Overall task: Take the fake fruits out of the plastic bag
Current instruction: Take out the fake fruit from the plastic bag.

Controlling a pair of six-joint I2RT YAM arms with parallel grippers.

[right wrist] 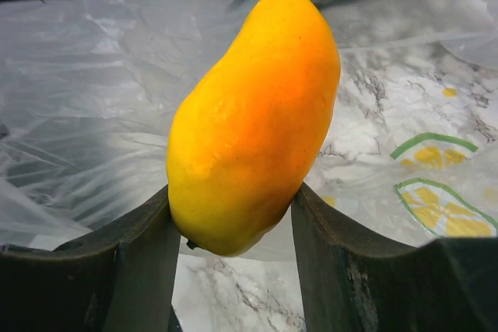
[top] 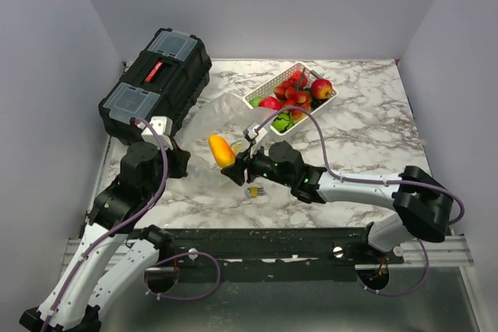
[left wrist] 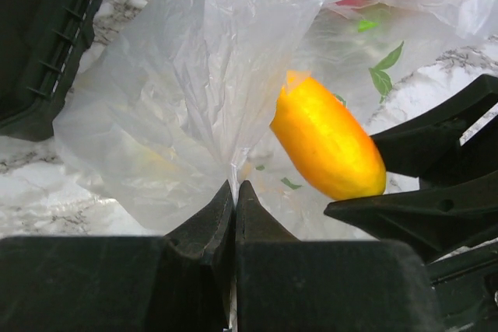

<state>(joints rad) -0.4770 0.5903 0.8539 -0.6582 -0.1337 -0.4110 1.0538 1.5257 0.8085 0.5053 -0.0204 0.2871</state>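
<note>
The right gripper (right wrist: 233, 192) clamps a yellow fruit (right wrist: 249, 114) by its lower end, over the bag (left wrist: 156, 83) mid-table. The left gripper (left wrist: 235, 196) is pinched together on the bag's film. The glossy fruit may slip from that low grip and fall onto the bag. Other fruits (top: 299, 89) lie in the basket (top: 250, 100), at the back of the table.

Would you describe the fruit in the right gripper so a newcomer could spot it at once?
On the marble table, beside the black toolbox, lies the plastic bag. Over it the right gripper pinches a long yellow-orange fruit, the only one so coloured; those in the white basket are mostly red and green.
</note>
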